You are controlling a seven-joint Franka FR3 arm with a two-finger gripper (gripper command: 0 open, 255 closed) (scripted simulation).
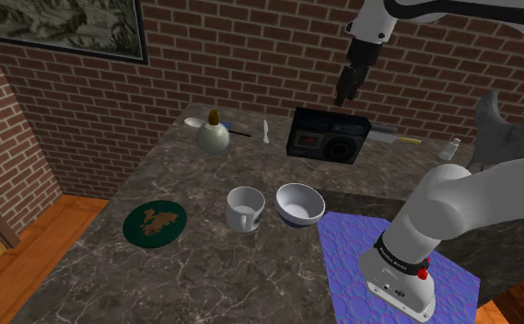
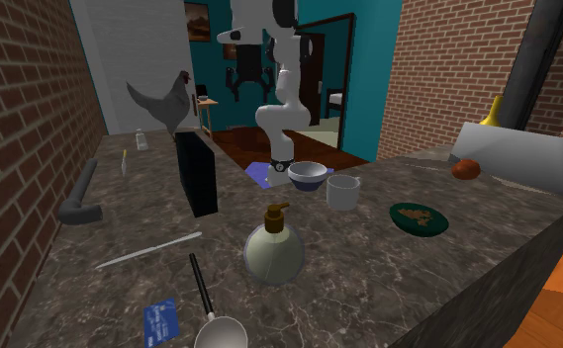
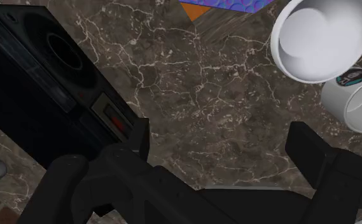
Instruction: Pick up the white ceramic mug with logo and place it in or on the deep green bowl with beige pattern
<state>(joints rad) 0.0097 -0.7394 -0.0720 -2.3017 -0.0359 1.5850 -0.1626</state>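
Bench [image 1: 204, 276]: dark brown stone, marble-like, pale veining; smooth, faint sheen.
Mug [image 1: 245, 208]: white, smooth, glossy, ceramic in look.
Green bowl [image 1: 155, 224]: shallow, dark green, matt, beige blotched pattern; material unclear.
White bowl [image 1: 299, 202]: smooth, glazed look, bluish band outside.
Radio [image 1: 329, 135], bench's back edge: black, plastic-looking, matt casing.
Bottle [image 1: 213, 136]: pale, glass-like body, soft shine; brownish top.
Mat [image 1: 352, 248]: violet-blue, flat, matt, ring-patterned; cloth or rubber, cannot tell.
Wall [image 1: 204, 64]: red brick, rough, pale mortar joints.
Floor [image 1: 57, 230]: orange wood planks, smooth.
Claw [image 1: 344, 96]: black, matt.
Arm [image 1: 453, 207]: white, glossy shell.
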